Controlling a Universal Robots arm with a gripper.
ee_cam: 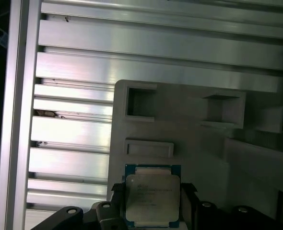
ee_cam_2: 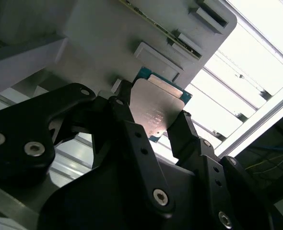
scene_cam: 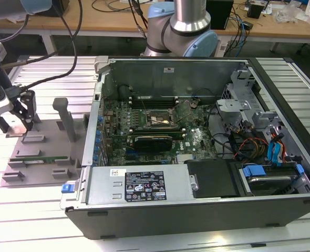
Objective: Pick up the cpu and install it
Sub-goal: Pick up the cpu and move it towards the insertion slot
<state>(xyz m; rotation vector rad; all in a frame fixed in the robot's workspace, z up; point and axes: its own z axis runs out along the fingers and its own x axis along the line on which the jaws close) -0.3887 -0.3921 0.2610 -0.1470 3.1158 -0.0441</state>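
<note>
step: pick-up | pincer (ee_cam_2: 155,116) clamped on cpu (ee_cam: 152,194) at two opposite edges | above grey parts fixture (ee_cam: 180,124) on tabletop (ee_cam: 69,163) | install not yet done

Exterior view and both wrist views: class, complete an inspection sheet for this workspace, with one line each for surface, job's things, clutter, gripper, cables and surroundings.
Surface: slatted aluminium table bearing a grey fixture tray and an open computer case.
Job's things: cpu at the tray, in both wrist views; socket frame on the board inside the case.
Clutter: long green memory stick lying on the tray.
Gripper: gripper at the tray, fingers closed on opposite edges of the cpu.
Cables: black cable running towards the gripper; coloured wiring inside the case.
Surroundings: wooden bench behind the table.
</note>
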